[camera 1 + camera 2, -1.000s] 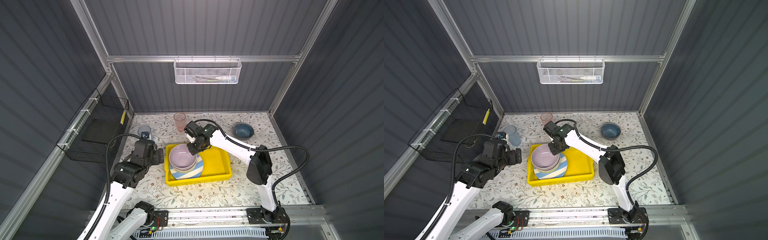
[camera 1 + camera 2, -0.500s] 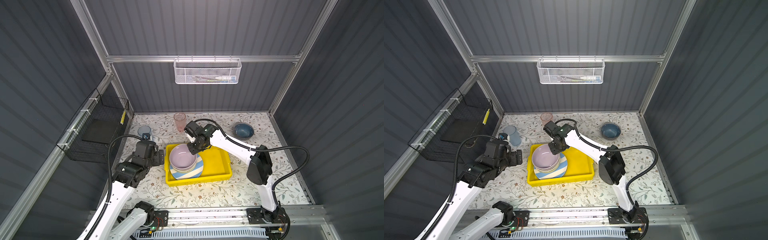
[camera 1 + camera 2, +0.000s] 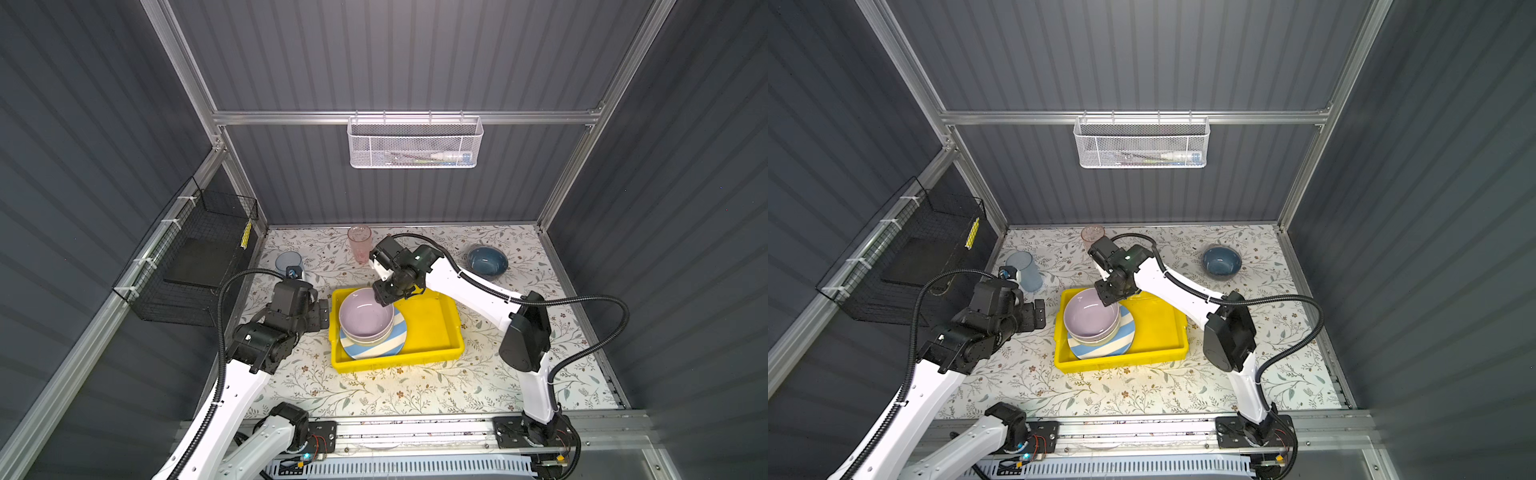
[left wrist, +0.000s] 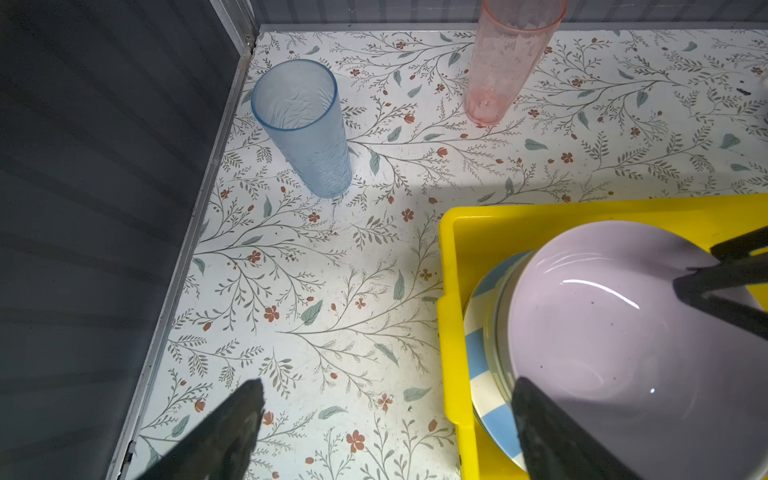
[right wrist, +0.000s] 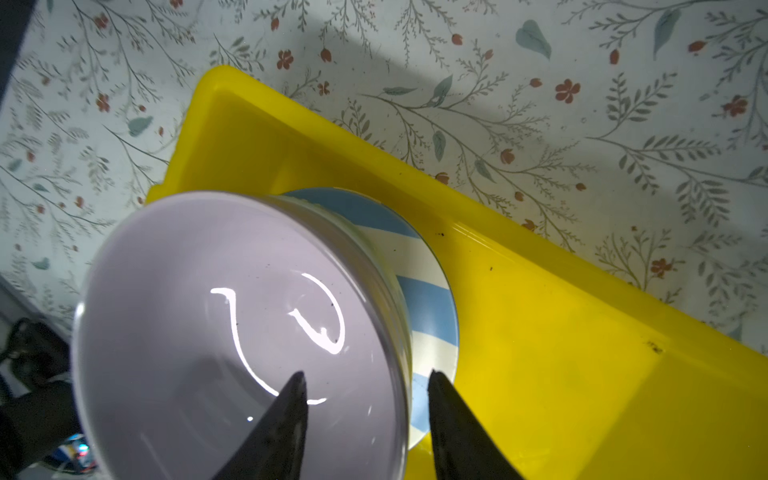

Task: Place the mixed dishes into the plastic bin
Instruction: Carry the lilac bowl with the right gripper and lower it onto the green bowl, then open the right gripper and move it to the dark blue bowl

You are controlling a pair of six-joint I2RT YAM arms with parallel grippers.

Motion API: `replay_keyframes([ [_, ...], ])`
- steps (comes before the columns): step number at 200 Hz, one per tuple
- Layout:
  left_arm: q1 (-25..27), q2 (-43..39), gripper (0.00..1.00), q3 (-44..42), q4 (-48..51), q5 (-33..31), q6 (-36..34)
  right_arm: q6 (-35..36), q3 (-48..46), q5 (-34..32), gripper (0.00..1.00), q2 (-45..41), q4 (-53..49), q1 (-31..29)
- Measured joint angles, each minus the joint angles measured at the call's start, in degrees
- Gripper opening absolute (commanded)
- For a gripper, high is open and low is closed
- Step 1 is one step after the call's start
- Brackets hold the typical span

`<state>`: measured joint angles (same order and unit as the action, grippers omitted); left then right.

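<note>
The plastic bin [image 3: 436, 332] [image 3: 1158, 332] is a yellow tray holding a blue-white striped plate [image 3: 395, 338] [image 5: 428, 307]. On the plate sits a pale bowl [image 3: 365, 340] with a lilac bowl [image 3: 365, 316] [image 3: 1090, 313] [image 4: 602, 332] [image 5: 228, 332] nested in it. My right gripper [image 3: 384, 297] [image 3: 1106, 297] [image 5: 368, 386] is open and straddles the lilac bowl's far rim, one finger inside and one outside. My left gripper [image 3: 322, 311] [image 3: 1034, 313] [image 4: 388, 386] hangs open over the bin's left wall. A blue tumbler [image 3: 288, 262] [image 4: 307, 129], a pink tumbler [image 3: 359, 243] [image 4: 505, 62] and a blue bowl [image 3: 487, 260] [image 3: 1221, 261] stand on the table.
A black wire basket [image 3: 195, 257] hangs on the left wall close to the left arm. A white mesh basket [image 3: 415, 143] hangs on the back wall. The floral table is boxed in by dark walls on three sides.
The right gripper's jaws have parted from the lilac bowl's rim, and the bowl rests on the stack. The left arm has barely moved.
</note>
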<state>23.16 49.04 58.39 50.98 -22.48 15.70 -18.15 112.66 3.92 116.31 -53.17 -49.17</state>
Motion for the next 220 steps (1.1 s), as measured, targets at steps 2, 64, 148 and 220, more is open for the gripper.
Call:
replay_keyframes([
  [2,0.0,0.0,0.95,0.0,0.0,0.0,0.0,0.2,-0.2,0.2,0.6,-0.5,0.0,0.2],
  [64,0.0,0.0,0.95,0.0,0.0,0.0,0.0,0.1,-8.1,1.0,0.72,-12.3,4.1,12.1],
  [148,0.0,0.7,0.95,0.0,0.0,0.0,-0.1,-0.9,-19.0,-13.6,0.69,-15.4,5.8,30.9],
  [220,0.0,0.7,0.95,0.0,0.0,0.0,-0.1,-1.1,-21.8,-20.2,0.59,-11.4,10.3,42.5],
])
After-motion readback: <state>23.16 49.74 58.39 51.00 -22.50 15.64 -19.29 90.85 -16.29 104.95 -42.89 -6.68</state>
